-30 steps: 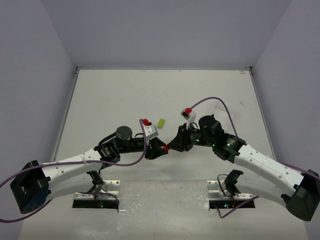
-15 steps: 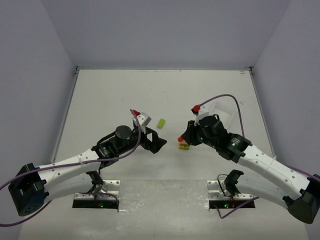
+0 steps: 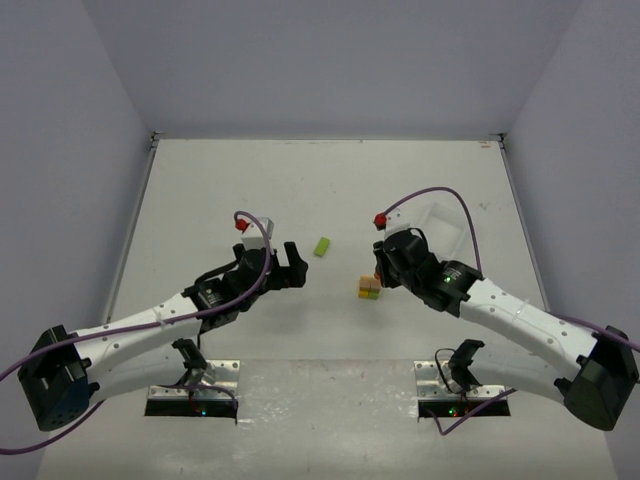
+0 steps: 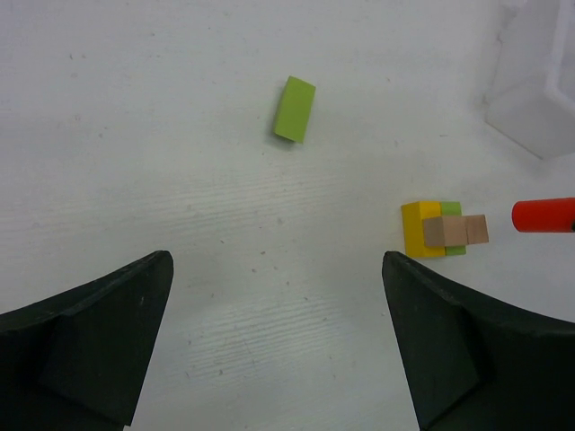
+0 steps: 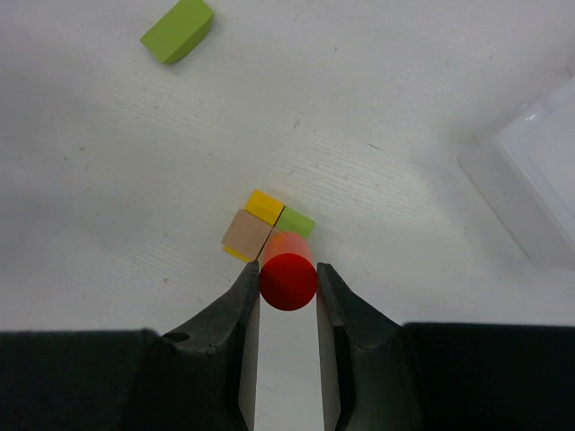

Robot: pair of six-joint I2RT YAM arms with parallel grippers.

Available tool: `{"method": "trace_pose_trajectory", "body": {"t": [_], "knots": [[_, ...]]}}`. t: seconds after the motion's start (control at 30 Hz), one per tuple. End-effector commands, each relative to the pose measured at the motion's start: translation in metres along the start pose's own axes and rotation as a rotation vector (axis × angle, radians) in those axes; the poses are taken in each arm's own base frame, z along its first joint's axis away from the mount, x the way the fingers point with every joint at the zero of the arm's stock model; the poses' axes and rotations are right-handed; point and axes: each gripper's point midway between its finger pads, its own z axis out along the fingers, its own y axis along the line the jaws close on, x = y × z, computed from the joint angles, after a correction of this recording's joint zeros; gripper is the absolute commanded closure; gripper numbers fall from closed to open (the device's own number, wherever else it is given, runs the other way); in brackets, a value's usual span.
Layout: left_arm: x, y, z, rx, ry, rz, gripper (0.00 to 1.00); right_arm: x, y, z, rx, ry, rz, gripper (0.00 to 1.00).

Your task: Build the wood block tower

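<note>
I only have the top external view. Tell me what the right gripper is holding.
Observer: The right wrist view shows the right gripper shut on a red cylinder, close by the stack.
Operator: Now give me the stack's top piece. It's small from up here.
Observer: A tan block sits on top, over a yellow block and a green block.
</note>
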Motion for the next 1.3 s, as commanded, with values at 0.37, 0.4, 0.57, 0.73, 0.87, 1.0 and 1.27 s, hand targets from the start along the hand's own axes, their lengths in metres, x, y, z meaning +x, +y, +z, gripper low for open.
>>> {"method": "trace_pose_trajectory", "body": {"t": [0.37, 0.4, 0.57, 0.73, 0.87, 1.0, 1.27], "knots": [[-0.009, 0.014, 0.008, -0.092, -0.019, -0.042, 0.0, -0.017, 0.018, 0.013, -0.034, -0.027, -0.035, 1.0], [-0.009, 0.015, 0.008, -0.093, -0.019, -0.043, 0.0, -0.016, 0.018, 0.014, -0.037, -0.026, -0.04, 1.0], [-0.008, 0.017, 0.007, -0.096, -0.018, -0.043, 0.0, -0.015, 0.019, 0.016, -0.034, -0.019, -0.043, 1.0], [-0.009, 0.017, 0.006, -0.095, -0.02, -0.043, 0.0, -0.013, 0.021, 0.019, -0.037, -0.006, -0.045, 1.0], [-0.009, 0.018, 0.005, -0.095, -0.021, -0.042, 0.0, -0.011, 0.021, 0.02, -0.034, 0.005, -0.045, 0.99], [-0.009, 0.018, 0.005, -0.096, -0.022, -0.045, 0.0, -0.009, 0.022, 0.023, -0.036, 0.015, -0.048, 0.99], [-0.009, 0.018, 0.005, -0.094, -0.021, -0.041, 0.0, -0.007, 0.024, 0.026, -0.038, 0.029, -0.049, 0.98]]}}
